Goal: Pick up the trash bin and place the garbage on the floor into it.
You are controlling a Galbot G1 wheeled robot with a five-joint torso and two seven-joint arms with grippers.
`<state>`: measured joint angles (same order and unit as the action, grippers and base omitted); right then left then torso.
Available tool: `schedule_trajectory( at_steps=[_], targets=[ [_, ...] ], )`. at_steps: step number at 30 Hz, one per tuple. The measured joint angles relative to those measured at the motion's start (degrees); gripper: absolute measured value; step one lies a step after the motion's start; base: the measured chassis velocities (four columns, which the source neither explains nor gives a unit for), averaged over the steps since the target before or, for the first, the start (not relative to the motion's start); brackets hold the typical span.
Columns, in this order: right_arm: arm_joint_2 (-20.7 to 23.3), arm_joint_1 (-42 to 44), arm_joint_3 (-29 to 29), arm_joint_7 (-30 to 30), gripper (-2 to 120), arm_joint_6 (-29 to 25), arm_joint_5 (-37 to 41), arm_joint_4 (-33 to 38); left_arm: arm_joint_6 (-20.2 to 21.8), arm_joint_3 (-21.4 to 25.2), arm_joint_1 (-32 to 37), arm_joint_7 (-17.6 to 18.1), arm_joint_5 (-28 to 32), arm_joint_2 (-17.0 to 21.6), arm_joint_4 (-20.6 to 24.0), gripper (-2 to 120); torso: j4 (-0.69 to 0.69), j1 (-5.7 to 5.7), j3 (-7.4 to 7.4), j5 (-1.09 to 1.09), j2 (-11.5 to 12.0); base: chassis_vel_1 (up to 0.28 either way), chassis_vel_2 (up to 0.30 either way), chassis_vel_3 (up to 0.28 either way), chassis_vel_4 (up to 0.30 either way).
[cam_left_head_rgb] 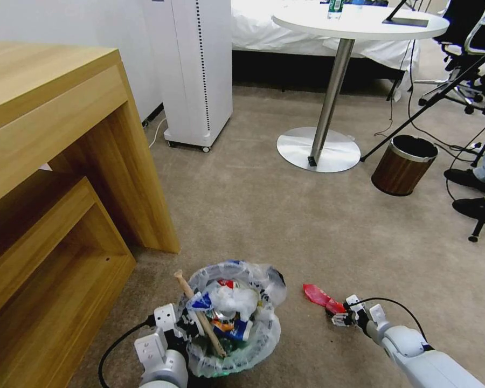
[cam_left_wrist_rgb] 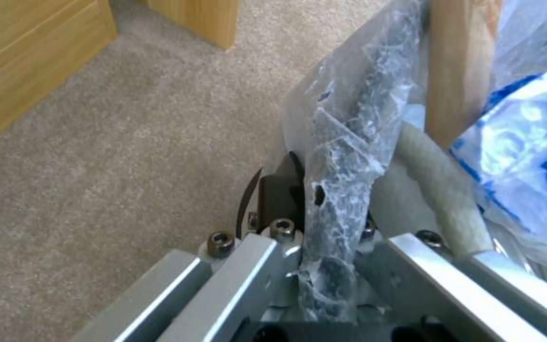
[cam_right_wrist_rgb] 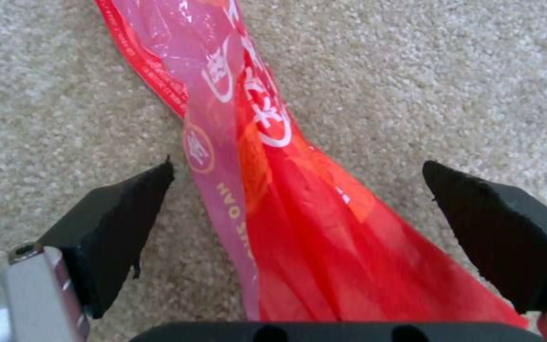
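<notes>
The trash bin (cam_left_head_rgb: 267,328), small and round with a translucent whitish liner, sits on the carpet at the near left. My left gripper (cam_left_head_rgb: 180,323) is shut on its rim (cam_left_wrist_rgb: 343,142), with the liner pinched between the jaws of the left gripper (cam_left_wrist_rgb: 324,228). Inside the bin lie a wooden stick (cam_left_head_rgb: 199,315), white tissue wads (cam_left_head_rgb: 234,299) and a blue-white carton (cam_left_head_rgb: 237,330). To the right of the bin, a red wrapper (cam_left_head_rgb: 318,295) lies on the floor. My right gripper (cam_left_head_rgb: 340,315) stands open over the near end of that red wrapper (cam_right_wrist_rgb: 273,190), one finger on each side of it (cam_right_wrist_rgb: 299,166).
A wooden desk (cam_left_head_rgb: 64,161) stands close on the left. Farther off are a white upright appliance (cam_left_head_rgb: 194,70), a round table's metal base (cam_left_head_rgb: 318,150) and a brown wood-grain bin (cam_left_head_rgb: 404,164). Tripod legs, cables and a person's shoes (cam_left_head_rgb: 466,178) crowd the right edge.
</notes>
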<state>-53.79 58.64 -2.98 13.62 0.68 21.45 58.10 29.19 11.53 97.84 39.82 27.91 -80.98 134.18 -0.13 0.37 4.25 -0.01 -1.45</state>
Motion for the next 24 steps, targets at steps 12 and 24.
schedule_trajectory(
  at_steps=[12,24],
  targets=[
    [-0.63,-0.1,0.23,0.74,75,-2.48,0.42,-1.26,-0.08,-1.38,1.99,-0.2,-2.92,-1.21,-0.35,0,-0.02,-0.01,-0.01,-0.01,0.0,0.0,0.0,0.0,0.0],
    [-0.38,-1.13,1.16,0.33,37,-3.27,2.64,-1.3,-0.66,-0.9,1.74,-0.16,-2.92,-1.05,-0.55,0,0.0,0.0,0.01,0.01,0.0,0.0,0.0,0.0,0.0]
  ],
)
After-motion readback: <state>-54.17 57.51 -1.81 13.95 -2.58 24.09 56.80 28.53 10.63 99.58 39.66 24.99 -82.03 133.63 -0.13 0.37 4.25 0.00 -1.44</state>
